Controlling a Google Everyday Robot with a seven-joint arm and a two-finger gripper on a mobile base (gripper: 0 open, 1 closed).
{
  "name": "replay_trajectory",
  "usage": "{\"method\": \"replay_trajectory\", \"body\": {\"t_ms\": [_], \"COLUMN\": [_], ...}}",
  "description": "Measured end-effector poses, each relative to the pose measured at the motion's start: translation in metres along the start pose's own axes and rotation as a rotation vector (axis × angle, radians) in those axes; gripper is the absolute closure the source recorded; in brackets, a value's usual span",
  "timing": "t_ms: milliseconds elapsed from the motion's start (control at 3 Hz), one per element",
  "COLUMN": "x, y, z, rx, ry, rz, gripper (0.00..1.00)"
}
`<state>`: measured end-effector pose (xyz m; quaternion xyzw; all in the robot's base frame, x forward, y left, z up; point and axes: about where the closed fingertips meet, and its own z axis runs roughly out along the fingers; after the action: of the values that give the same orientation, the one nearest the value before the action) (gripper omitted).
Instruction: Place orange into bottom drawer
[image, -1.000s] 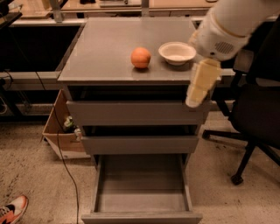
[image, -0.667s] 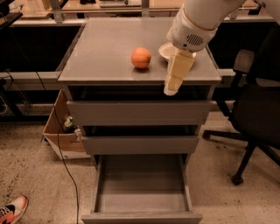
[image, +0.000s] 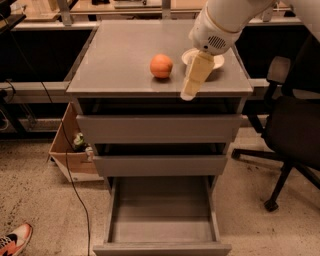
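Where the orange (image: 161, 66) lies: on the grey cabinet top (image: 120, 55), near its middle, beside the white bowl (image: 218, 61) and apart from it; nothing touches it.
Gripper (image: 189, 93): it hangs from the pale arm over the front right part of the top, slanting down toward the front edge, in front of the bowl and near the orange but clear of it. We cannot tell whether it is open or closed; we see nothing carried in it.
Bottom drawer (image: 162, 215): pulled out past the two upper drawers (image: 159, 129), which are partly open; its tray shows only bare grey floor.
Step in hand: we judge this to be the approach to the pick. The orange is not yet grasped, and the drawer needs no opening.
Next move: we judge that the gripper has to come across above the orange, spread enough to span the fruit, and settle around its widest part.
Care needed: a round fruit on a smooth top may roll if nudged, and the bowl sits close by the path.
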<state>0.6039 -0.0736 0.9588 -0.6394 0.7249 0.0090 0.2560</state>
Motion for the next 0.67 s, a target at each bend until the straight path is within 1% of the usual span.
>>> {"method": "replay_trajectory", "body": {"t_ms": [333, 667], "x": [-0.002, -0.009], "y": [-0.038, -0.070], "z": [0.022, 0.052], "rx": [0.054, 0.070], "ry": [-0.037, -0.100], "rz": [0.088, 0.195], "gripper": [0.00, 0.00]}}
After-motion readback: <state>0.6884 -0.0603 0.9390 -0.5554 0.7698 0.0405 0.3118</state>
